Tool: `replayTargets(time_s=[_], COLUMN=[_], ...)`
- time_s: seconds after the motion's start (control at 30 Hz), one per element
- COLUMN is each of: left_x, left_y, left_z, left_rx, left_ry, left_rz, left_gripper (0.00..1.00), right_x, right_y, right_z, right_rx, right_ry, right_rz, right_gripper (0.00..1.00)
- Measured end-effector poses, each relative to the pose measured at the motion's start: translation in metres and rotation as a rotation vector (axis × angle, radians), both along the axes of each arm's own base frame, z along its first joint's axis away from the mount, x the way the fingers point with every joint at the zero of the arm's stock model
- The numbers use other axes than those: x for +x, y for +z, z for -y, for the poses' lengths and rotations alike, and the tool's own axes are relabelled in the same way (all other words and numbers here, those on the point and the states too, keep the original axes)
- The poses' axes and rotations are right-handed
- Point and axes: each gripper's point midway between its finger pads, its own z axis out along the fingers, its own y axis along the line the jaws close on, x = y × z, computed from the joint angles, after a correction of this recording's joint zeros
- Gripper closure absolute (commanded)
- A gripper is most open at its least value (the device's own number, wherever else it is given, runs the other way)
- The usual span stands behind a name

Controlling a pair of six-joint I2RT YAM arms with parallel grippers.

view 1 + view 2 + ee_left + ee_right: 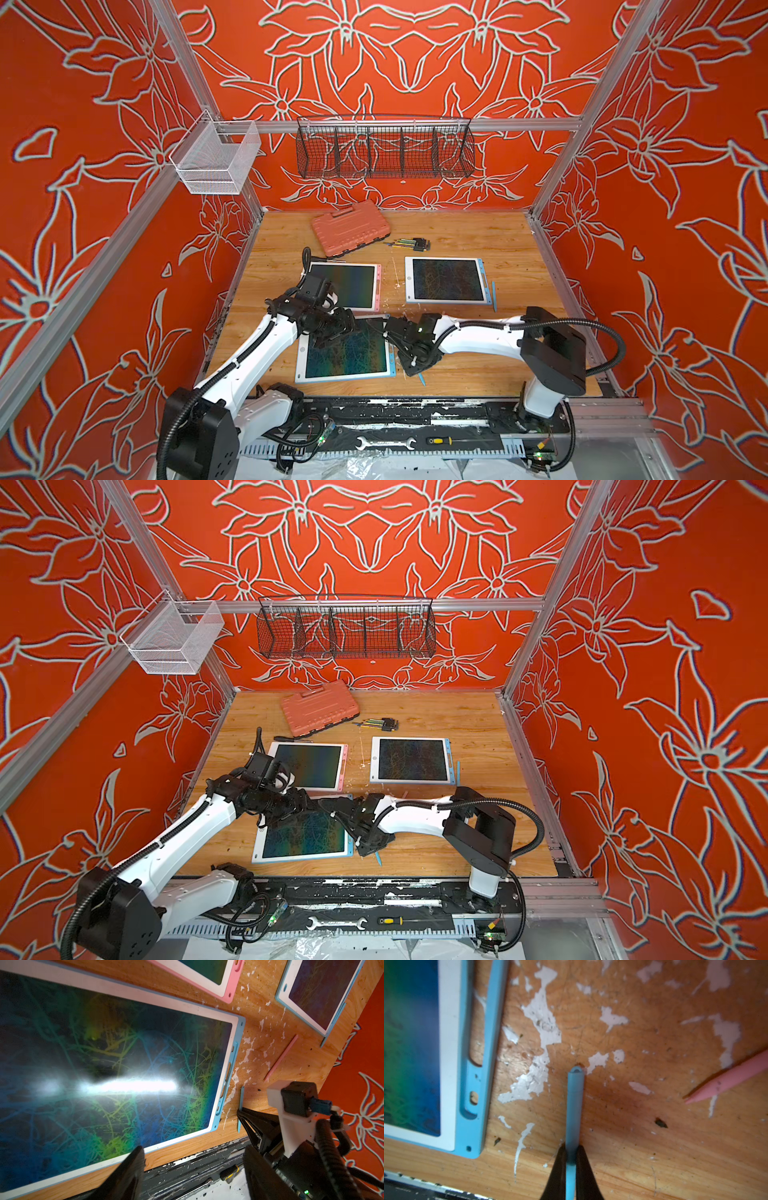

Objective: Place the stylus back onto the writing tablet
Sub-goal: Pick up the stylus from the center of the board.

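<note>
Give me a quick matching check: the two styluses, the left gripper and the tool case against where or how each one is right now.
1. blue stylus
2. pink stylus
3. left gripper
4. orange tool case

A. open, holding nothing
B. lying loose on the table
C. closed, at the back of the table
D. pinched in the right gripper

Pairs: 1-D, 2-B, 3-A, 4-C
</note>
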Motion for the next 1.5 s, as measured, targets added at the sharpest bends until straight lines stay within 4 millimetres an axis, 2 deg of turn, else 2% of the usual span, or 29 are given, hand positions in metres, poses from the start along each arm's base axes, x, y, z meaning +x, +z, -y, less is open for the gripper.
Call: replayTargets(time_s=[0.3, 0.4, 0.53, 0.77, 1.03, 1.4, 1.5], left_x=[-0.0033, -0.0039, -0.0042, -0.0042, -0.0041, -0.0035, -0.0034], left_y=[-0.0024, -0.0026, -0.0015, 0.0007, 0.0008, 0.0028, 0.0029], left_z=[-0.0006, -0.0004, -0.0005, -0.0005, -0.0005, -0.0003, -0.0003], left_rx=[-0.002, -0.004, -0.005, -0.008, -0.010, -0.015, -0.015], left_ry=[0.002, 0.002, 0.002, 0.002, 0.008, 0.017, 0.016], left_rz=[-0.004, -0.005, 0.000, 0.011, 0.008, 0.013, 0.015], left_gripper=[0.27, 0.27, 0.27, 0.27, 0.27, 0.26, 0.26], right_x=[-0.0008, -0.0008, -0.0014, -0.0013, -0.0033, -0.0032, -0.0031], right_y=[0.0000, 0.0004, 0.0031, 0.0042, -0.0012, -0.0009, -0.0006], right_z=[0.0001, 0.0005, 0.0020, 0.0033, 0.0090, 0.0084, 0.0083], right_rx=[0.024, 0.024, 0.024, 0.021, -0.007, -0.001, 0.000], right_ry=[-0.038, -0.048, -0.054, -0.055, -0.067, -0.077, -0.072], right_rz=[0.003, 0.002, 0.003, 0.005, -0.005, -0.003, -0.002], right_gripper=[0.89, 1.00, 1.00, 0.91, 0.89, 1.00, 1.00])
